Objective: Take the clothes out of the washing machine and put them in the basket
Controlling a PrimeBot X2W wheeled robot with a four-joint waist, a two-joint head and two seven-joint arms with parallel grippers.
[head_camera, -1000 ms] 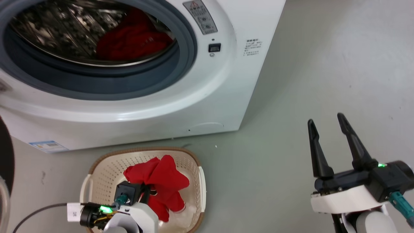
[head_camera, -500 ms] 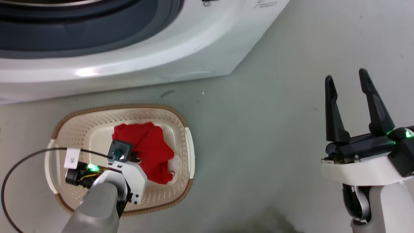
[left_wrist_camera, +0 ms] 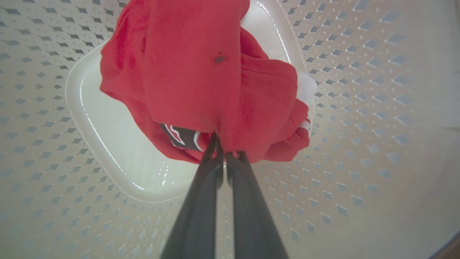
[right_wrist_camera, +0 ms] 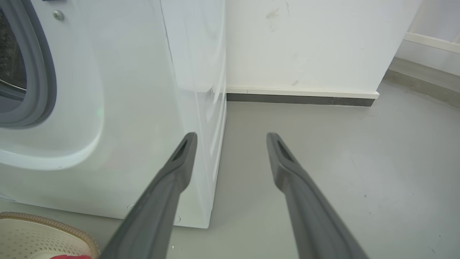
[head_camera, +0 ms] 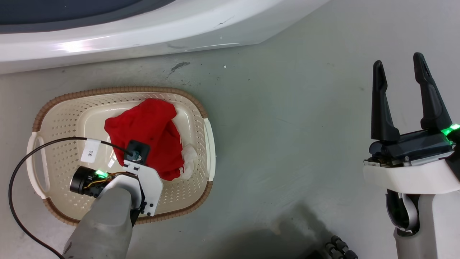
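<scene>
Head view, starting at the left: a black cable (head_camera: 14,187) loops over the floor (head_camera: 287,126) and across the basket (head_camera: 118,89), carrying a small white tag (head_camera: 90,151). The basket stands on the floor just in front of the washing machine (head_camera: 143,32), whose white lower front runs along the top of that view. The clothes (head_camera: 147,122) lie bunched in the right half of the basket, a bit of white trim (head_camera: 188,158) pressed against its right wall. The left arm reaches down into the basket from its near edge, wrist over the red heap.

Seen from the left wrist, the left gripper (left_wrist_camera: 222,153) has its two dark fingers squeezed together, with a fold of the red fabric pinched at the tips. A black-and-white logo (left_wrist_camera: 179,136) peeks out just left of them. I cannot tell whether the heap rests on the basket's bottom or hangs from the fingers.

Further right, well apart from the basket, the right gripper (head_camera: 398,61) hovers over the floor with its fingers spread wide apart. Its own wrist view looks toward the machine's right front corner. The grey rubber ring (right_wrist_camera: 46,72) is at the left edge of that view and a white wall (right_wrist_camera: 305,43) stands behind. The basket's brown rim, with a sliver of red, sits in the lower left corner.
</scene>
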